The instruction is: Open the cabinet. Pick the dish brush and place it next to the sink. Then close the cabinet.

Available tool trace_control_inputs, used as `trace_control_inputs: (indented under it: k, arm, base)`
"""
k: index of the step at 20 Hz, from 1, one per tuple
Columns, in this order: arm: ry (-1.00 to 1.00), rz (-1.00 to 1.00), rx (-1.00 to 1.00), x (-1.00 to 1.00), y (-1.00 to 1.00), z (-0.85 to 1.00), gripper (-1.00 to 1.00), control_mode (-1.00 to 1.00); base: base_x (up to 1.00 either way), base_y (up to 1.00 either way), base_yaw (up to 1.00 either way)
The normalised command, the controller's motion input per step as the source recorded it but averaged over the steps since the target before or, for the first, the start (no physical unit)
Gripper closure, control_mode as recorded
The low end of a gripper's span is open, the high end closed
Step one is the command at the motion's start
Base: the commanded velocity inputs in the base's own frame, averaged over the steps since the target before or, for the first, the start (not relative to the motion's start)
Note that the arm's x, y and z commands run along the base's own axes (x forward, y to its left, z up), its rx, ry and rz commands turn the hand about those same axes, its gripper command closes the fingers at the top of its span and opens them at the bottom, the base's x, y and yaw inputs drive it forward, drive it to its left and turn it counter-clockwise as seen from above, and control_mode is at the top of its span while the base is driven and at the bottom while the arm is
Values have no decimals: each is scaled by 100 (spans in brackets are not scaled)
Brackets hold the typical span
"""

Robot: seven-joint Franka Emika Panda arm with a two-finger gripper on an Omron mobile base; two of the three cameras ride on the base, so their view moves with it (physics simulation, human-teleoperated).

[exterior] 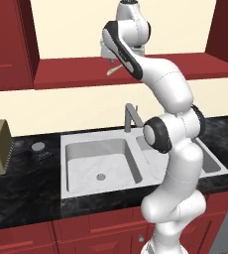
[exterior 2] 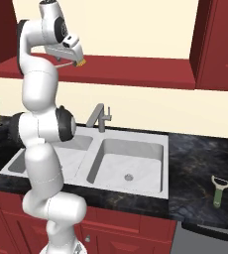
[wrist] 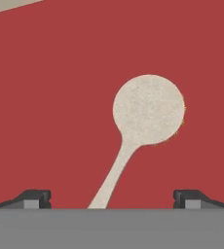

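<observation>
The dish brush (wrist: 145,114), pale round head and slim handle, lies on the cabinet (wrist: 50,97) floor; jaws spread wide, empty.

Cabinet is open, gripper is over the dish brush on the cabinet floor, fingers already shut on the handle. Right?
Not quite. The gripper is open: in the hand view its fingertips stand wide apart on either side of the dish brush, not touching the handle. The rest holds: the cabinet is open and the brush lies on its red floor under the gripper.
</observation>
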Motion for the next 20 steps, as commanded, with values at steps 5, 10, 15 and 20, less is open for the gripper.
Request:
trace_control_inputs:
  k: [5, 10, 15, 20]
  arm:
    - [1, -12, 0, 4, 8, -22, -100, -100]
    - [0, -16, -1, 10, 1, -32, -100, -100]
    - [0, -13, 0, 15, 15, -1, -100, -100]
    - [0, -10, 0, 3, 3, -16, -100, -100]
  base:
    - [0, 0, 0]
    - [0, 0, 0]
    - [0, 0, 0]
    - [0, 0, 0]
